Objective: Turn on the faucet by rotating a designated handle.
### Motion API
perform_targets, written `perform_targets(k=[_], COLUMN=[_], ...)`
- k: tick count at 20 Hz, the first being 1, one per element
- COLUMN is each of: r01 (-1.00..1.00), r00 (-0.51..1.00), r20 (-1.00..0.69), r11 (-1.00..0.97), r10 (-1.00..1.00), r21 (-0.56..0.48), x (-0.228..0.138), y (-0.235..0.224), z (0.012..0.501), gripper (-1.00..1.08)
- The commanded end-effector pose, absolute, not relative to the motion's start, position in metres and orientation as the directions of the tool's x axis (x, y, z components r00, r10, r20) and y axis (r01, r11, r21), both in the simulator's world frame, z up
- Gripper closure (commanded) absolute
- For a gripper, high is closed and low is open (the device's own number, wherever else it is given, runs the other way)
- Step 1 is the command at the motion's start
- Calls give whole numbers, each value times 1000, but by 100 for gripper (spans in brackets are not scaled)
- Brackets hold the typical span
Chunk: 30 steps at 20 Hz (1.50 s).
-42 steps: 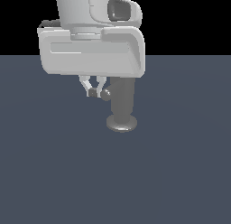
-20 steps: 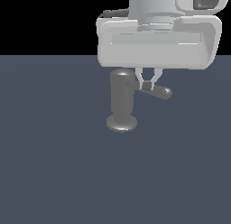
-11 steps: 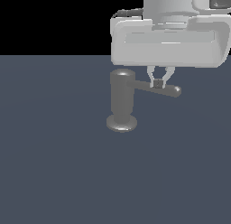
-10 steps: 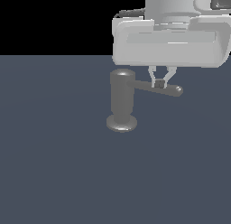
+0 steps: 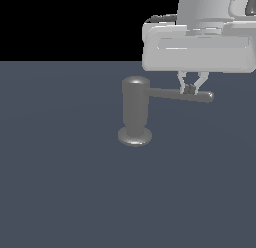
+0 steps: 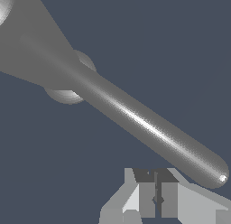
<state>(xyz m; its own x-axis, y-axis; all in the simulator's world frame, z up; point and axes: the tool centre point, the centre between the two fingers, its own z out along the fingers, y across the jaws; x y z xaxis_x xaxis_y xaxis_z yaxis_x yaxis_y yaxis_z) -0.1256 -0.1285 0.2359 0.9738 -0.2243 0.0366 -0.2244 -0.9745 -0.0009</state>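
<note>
- Your dull grey metal faucet (image 5: 135, 112), an upright cylinder with a rounded top on a flared disc base, stands on the dark slate-blue bench (image 5: 60, 182), near the middle of the exterior view.
- The thin straight grey metal handle rod (image 5: 177, 94) projects sideways from near the cylinder's top, toward the exterior view's right, and ends in a rounded tip.
- The white and grey gripper (image 5: 189, 90) hangs from above at the outer part of the rod, just short of the tip.
- Jaws: the wrist view shows the two fingers (image 6: 145, 198) nearly closed with a narrow gap, and the rod (image 6: 149, 128) runs beside them, not between them. They hold nothing.
- From the exterior view the fingertips look to be against the rod's side, though you cannot confirm contact from either view.
- Step in hand, by my reading: the push phase, nearly closed fingers used as a bumper on the rod and not as a clamp.
- Next move calls for a sideways sweep following an arc around the cylinder's axis, keeping the fingertips at rod height.
- Watch the tip: so close to the end, the fingers could slip off as the rod swings.
</note>
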Motion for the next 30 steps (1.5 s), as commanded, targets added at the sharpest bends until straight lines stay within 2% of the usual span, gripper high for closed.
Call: perform_targets(k=[1,30], r01=[-219,-236], r00=[975,972], r20=[28,1], r11=[-976,-972], r10=[-219,-236], r21=[1,0], x=[-119,-61], y=[-134,-219], z=[230,220], gripper=[108,108])
